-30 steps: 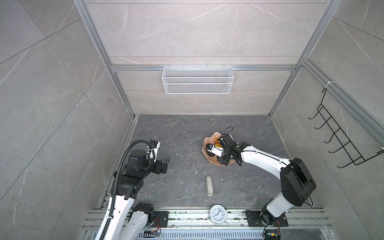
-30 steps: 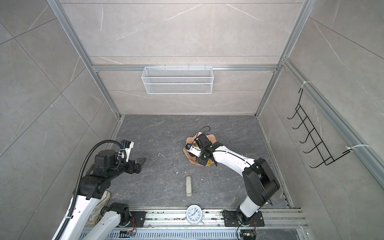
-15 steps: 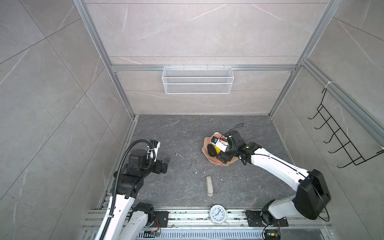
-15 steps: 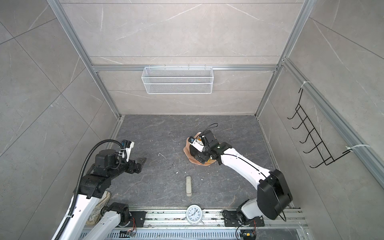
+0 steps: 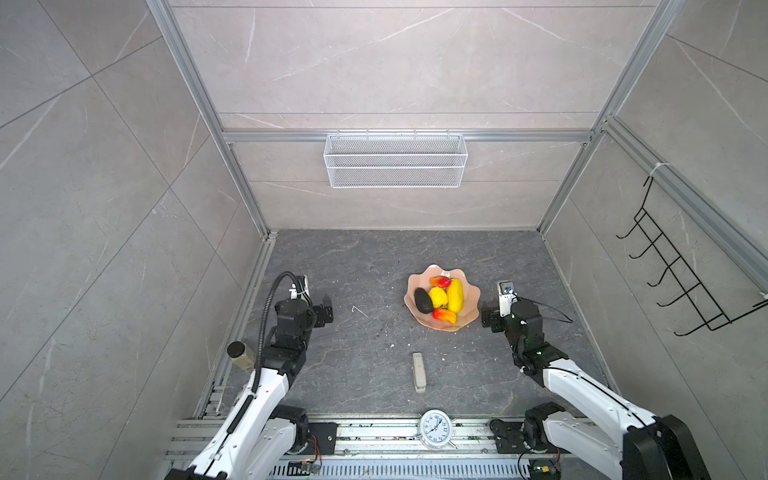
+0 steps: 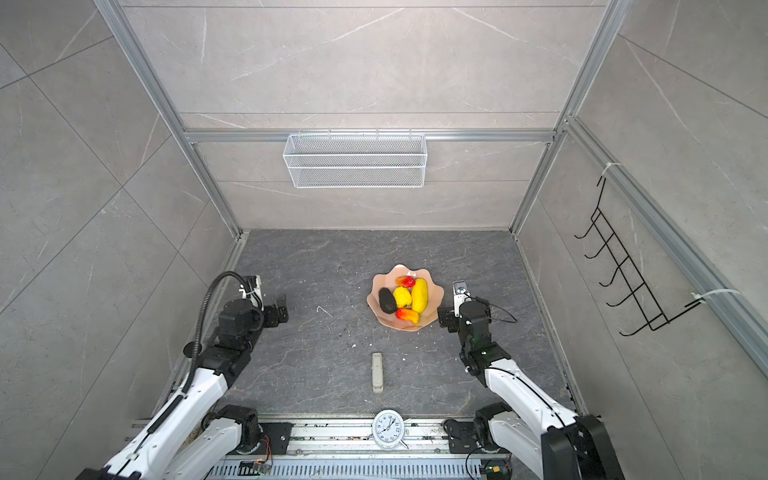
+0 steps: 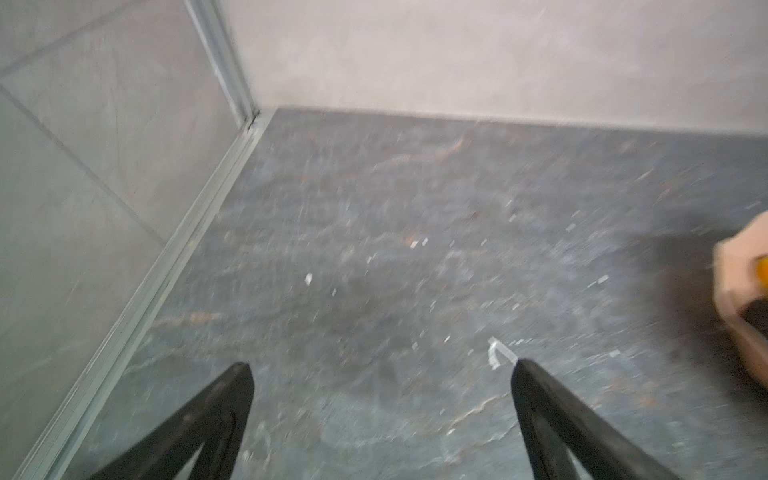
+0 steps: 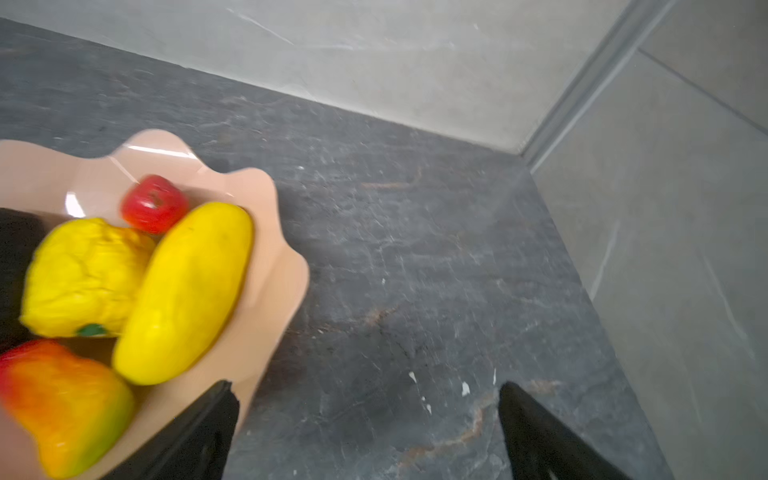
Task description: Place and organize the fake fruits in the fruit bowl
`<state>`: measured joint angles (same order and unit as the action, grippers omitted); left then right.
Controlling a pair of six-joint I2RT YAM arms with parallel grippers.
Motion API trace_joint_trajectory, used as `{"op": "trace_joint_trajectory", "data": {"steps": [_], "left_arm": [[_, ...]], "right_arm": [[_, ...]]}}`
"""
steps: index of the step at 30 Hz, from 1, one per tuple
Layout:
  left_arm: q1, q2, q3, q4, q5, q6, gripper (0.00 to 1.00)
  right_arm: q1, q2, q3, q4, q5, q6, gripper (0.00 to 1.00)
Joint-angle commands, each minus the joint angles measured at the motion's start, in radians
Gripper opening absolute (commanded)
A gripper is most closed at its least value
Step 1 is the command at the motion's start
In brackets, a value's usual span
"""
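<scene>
Only partly in view: black fruit (image 8: 16, 249) left of ridged yellow fruit (image 8: 83, 274).

All five fake fruits (image 5: 438, 297) sit in the fruit bowl (image 5: 471, 300), right of the tabletop's middle: avocado (image 5: 423, 300) on the left, mango (image 5: 455, 295) on the right, a third piece (image 5: 437, 297) between them, a fourth piece (image 5: 440, 281) behind and a fifth piece (image 5: 444, 315) in front. The right gripper (image 8: 368, 388) is just beside the bowl's right rim (left gripper (image 7: 382, 365) well apart, over by the left wall). A bar-shaped device (image 5: 419, 371) lies in front of the bowl, with a clock (image 5: 435, 428) on the front rail before it.
</scene>
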<state>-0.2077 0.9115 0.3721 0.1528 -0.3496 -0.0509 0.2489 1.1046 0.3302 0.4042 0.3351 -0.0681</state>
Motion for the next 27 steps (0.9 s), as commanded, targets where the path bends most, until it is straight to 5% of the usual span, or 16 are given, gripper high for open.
{"op": "trace_joint_trajectory", "data": {"steps": [1, 6, 8, 10, 14, 15, 27], "left_arm": [[0.023, 0.107, -0.051, 0.36, -0.162, 0.128, 1.0], [0.137, 0.308, -0.096, 0.589, -0.019, 0.118, 1.0], [0.196, 0.365, -0.064, 0.569, 0.078, 0.081, 1.0], [0.221, 0.414, 0.006, 0.489, 0.169, 0.065, 1.0], [0.26, 0.603, -0.019, 0.754, 0.283, 0.041, 1.0], [0.267, 0.57, 0.0, 0.644, 0.29, 0.026, 1.0], [0.267, 0.586, -0.002, 0.674, 0.291, 0.036, 1.0]], "right_arm": [[-0.022, 0.146, -0.012, 0.34, 0.08, 0.076, 1.0], [-0.077, 0.363, -0.033, 0.589, 0.045, 0.09, 1.0], [-0.132, 0.366, 0.01, 0.472, -0.022, 0.142, 1.0], [-0.149, 0.413, 0.003, 0.534, -0.033, 0.148, 1.0], [-0.151, 0.414, 0.001, 0.54, -0.034, 0.147, 1.0], [-0.151, 0.415, -0.001, 0.545, -0.033, 0.145, 1.0], [-0.149, 0.414, 0.001, 0.544, -0.03, 0.137, 1.0]]}}
